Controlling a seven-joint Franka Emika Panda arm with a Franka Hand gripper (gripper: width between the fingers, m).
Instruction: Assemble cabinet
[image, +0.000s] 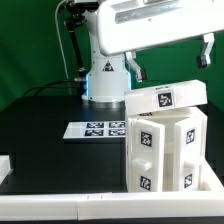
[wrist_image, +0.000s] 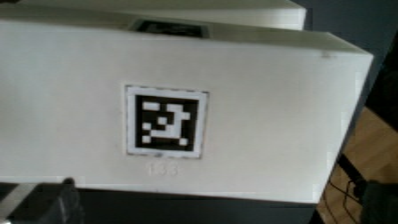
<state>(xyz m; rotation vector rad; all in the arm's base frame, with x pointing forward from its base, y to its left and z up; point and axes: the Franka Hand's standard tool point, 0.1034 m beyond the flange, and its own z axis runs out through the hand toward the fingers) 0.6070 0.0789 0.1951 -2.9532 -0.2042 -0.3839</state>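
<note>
Standing near table (image: 40, 125) edge, cabinet (image: 165, 140), open room exterior view's left.

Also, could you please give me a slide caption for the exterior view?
White robot arm above the white boxy tagged plastic cabinet on a black table, marker board beside it.

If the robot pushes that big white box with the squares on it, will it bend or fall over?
It probably won't bend: the cabinet looks made of flat, stiff panels. It would likely slide rather than tip, since it stands broad and boxy on the table. The slanted white panel on top may be loose and could shift.
</note>
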